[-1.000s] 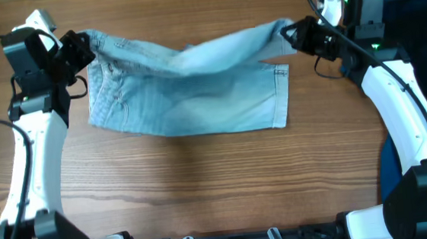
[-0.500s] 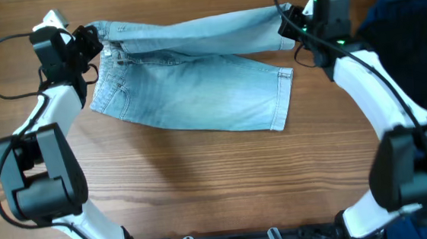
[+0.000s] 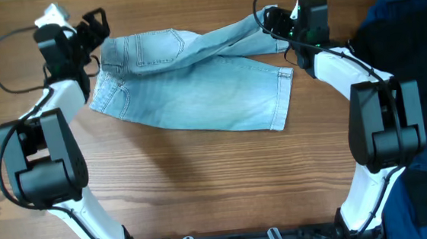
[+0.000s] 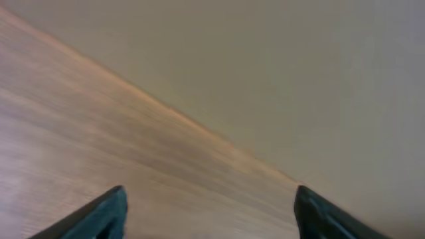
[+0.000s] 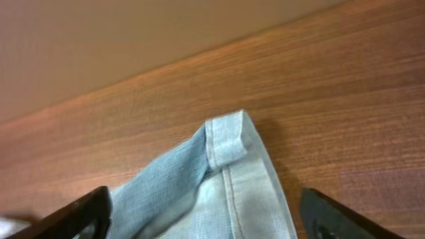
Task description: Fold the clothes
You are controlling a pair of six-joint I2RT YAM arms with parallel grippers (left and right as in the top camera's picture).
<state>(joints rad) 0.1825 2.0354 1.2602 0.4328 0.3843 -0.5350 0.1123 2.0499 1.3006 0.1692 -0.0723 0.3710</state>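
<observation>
Left claw [image 3: 96, 27], upper left of frame, and right claw [image 3: 268, 17], upper right: both open, empty; denim shorts [image 3: 196, 98] lie part-folded across upper centre of worktop [image 3: 204, 189]; next fold likely wants matched grips on aligned corners, edges kept square.

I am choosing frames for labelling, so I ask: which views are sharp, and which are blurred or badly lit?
Overhead view: sharp and evenly lit; the shorts cast only a faint shadow on the table. Left wrist view: blurred, the wood grain smeared. Right wrist view: the hem of the shorts and the grain are fairly sharp.
</observation>
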